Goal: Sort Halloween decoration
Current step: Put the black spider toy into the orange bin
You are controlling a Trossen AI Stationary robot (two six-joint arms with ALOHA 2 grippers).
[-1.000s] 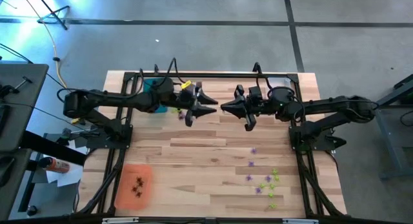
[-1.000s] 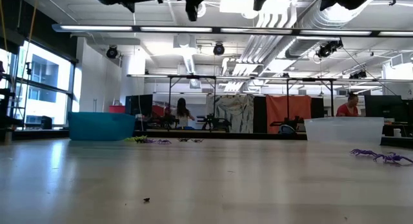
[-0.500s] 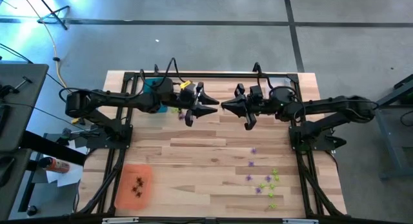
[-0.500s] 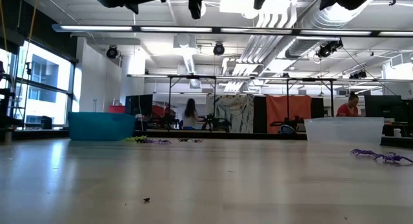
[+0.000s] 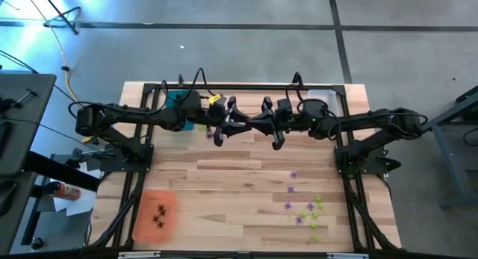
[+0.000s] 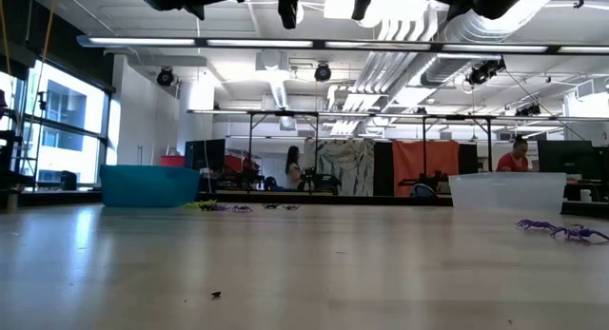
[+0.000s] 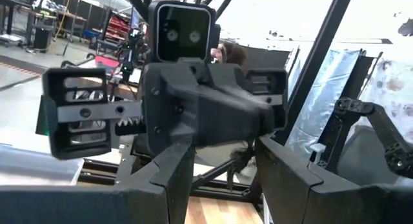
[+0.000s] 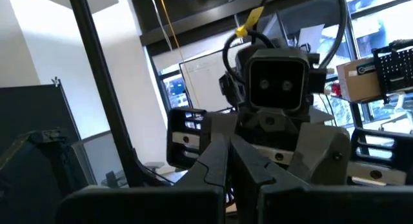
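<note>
Both grippers meet tip to tip high above the middle of the table's far half. My left gripper (image 5: 240,127) is open. In the left wrist view its fingers (image 7: 174,179) stand on either side of my right gripper's tips, apart from them. My right gripper (image 5: 254,126) is shut on a small dark spiky trinket (image 7: 236,163). Purple and lime trinkets (image 5: 306,207) lie loose on the near right of the table. Dark ones (image 5: 160,214) lie in the orange tray (image 5: 142,222). A few more (image 5: 206,129) lie beside the teal tray (image 5: 176,102). My right gripper pinches the dark trinket (image 7: 233,167) at its fingertips, coming level from the table's right. The trinket is lifted clear of the table and its legs hang below the fingers. Which part of it the fingers are on cannot be told.
A clear tray (image 5: 321,95) stands at the far right, the teal tray (image 6: 147,185) at the far left, the orange one near left. Black frame rails run along the table's sides. Bare wood lies in the middle. People move in the room behind.
My right gripper has moved toward the table's left, closing on the left gripper, until its tips reach between the left fingers. The left arm has kept still.
</note>
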